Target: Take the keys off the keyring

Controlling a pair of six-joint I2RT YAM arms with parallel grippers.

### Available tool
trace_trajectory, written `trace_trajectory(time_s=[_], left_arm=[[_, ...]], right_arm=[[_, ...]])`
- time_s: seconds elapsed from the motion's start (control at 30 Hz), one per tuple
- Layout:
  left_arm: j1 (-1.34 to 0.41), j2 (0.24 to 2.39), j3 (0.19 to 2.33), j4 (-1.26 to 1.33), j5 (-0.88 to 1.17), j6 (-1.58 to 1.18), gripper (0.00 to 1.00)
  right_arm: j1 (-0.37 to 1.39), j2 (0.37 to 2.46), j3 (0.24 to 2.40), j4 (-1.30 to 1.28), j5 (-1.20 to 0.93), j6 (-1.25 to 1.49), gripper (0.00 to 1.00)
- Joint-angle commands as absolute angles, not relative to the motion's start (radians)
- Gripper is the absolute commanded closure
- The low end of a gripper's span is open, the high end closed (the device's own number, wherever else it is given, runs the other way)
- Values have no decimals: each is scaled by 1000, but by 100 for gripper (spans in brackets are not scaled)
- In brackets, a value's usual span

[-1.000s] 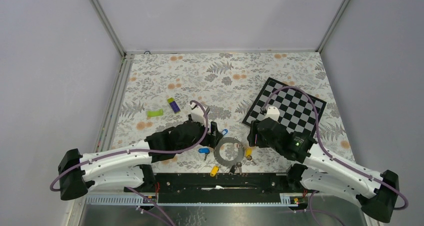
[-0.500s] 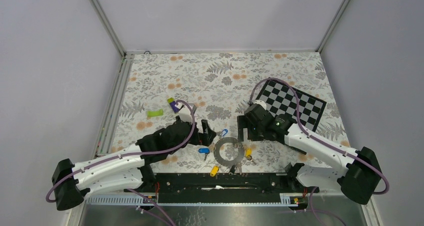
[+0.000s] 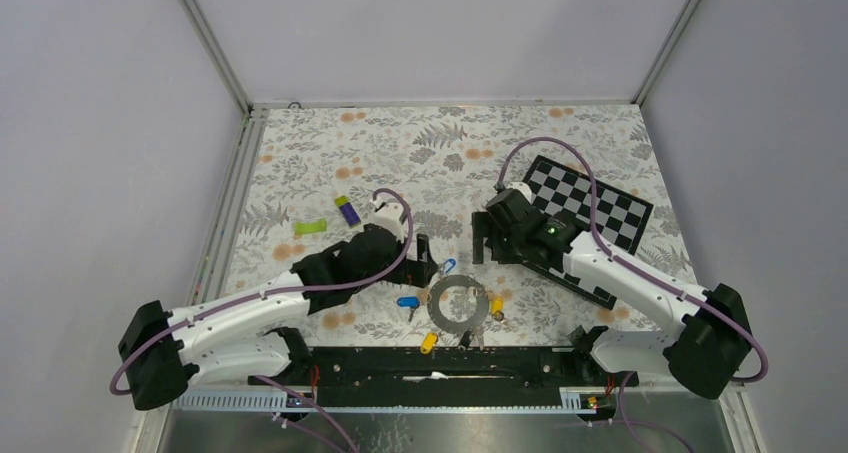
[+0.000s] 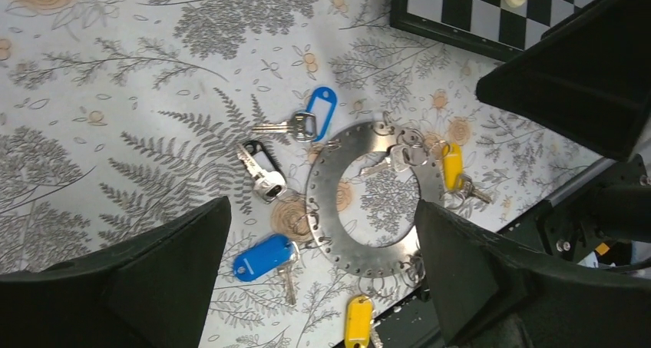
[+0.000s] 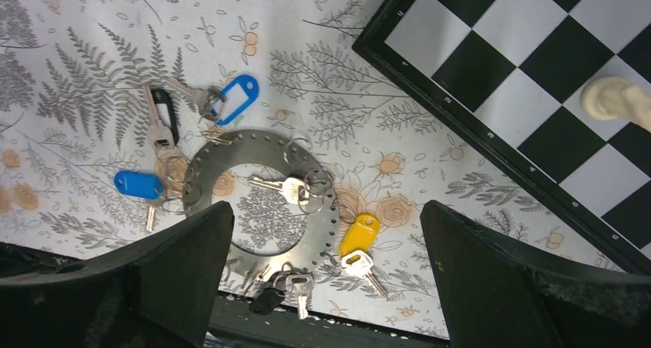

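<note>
The keyring (image 3: pixel 457 304), a flat grey metal ring, lies on the floral cloth near the front edge. The keys hang round it on small wire rings: blue tags (image 4: pixel 263 256) (image 5: pixel 236 98), yellow tags (image 4: pixel 453 164) (image 5: pixel 359 233), a black-headed key (image 4: pixel 261 167) and a silver key (image 5: pixel 288 187) lying across the hole. My left gripper (image 3: pixel 424 258) hovers just left and behind the ring, open and empty; in its wrist view (image 4: pixel 321 210) the ring (image 4: pixel 368 252) shows between the fingers. My right gripper (image 3: pixel 483 243) hovers behind and right of the ring (image 5: pixel 207 171), open and empty (image 5: pixel 326 210).
A chessboard (image 3: pixel 590 223) with a white piece (image 5: pixel 618 102) lies at the right, under the right arm. A purple-and-green block (image 3: pixel 347 210) and a green piece (image 3: pixel 309 227) lie at the left. A black rail (image 3: pixel 450 363) runs along the near edge, close to the ring.
My right gripper has swung back and to the left, away from the ring's right side. My left gripper has shifted slightly down. The ring and keys have not moved.
</note>
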State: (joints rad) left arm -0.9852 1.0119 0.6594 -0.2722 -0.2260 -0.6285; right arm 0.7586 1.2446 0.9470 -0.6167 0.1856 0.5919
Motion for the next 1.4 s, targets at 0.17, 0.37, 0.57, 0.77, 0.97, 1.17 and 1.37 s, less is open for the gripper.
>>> trace_trajectory(time_s=[0.17, 0.37, 0.57, 0.77, 0.97, 1.17, 1.37], left_arm=[[-979, 1135, 710, -182, -210, -682, 1], [-970, 1265, 755, -159, -232, -805, 10], [-962, 1358, 799, -218, -292, -924, 34], [-956, 1356, 820, -342, -384, -942, 39], [-950, 1323, 760, -292, -296, -870, 32], [-950, 1268, 656, -243, -263, -854, 32], [-951, 1194, 572, -224, -247, -879, 33]], right_arm=[[750, 1118, 858, -672, 260, 501, 2], [750, 1053, 801, -673, 258, 494, 7], [751, 1009, 757, -647, 235, 538, 14], [750, 1000, 735, -630, 185, 605, 21], [751, 969, 670, -538, 114, 582, 22], [751, 1087, 681, -423, 54, 508, 24], [750, 1280, 767, -315, 70, 472, 31]])
